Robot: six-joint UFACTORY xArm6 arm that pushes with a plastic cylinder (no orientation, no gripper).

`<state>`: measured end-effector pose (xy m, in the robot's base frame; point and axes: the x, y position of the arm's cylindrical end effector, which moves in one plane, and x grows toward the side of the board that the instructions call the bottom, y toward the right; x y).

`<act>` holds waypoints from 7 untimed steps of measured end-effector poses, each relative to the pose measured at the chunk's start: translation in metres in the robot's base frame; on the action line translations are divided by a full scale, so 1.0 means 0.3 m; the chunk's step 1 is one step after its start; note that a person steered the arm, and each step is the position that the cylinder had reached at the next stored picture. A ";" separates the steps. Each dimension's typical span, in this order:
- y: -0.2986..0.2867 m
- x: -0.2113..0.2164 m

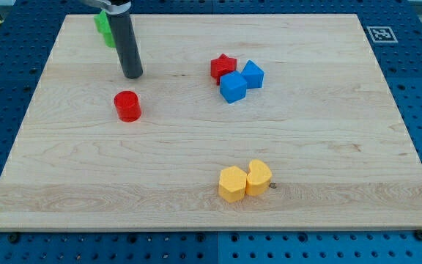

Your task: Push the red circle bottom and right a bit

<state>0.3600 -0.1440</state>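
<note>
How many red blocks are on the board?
2. The red circle sits toward the view's left, just below my tip. The red star is near the top middle, touching the blue blocks. None seem hidden.

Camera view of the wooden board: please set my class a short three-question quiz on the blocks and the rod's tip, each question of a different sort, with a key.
1. True or false: my tip touches the red circle.
2. Multiple choice: the red star lies closest to
A. the two blue blocks
B. the two yellow blocks
C. the green block
3. Fill in: the green block is partly hidden behind the ____.

Key
1. False: it stands apart, just toward the view's top of the red circle.
2. A
3. rod
</note>
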 end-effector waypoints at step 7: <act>-0.168 0.347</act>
<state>0.4640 -0.1945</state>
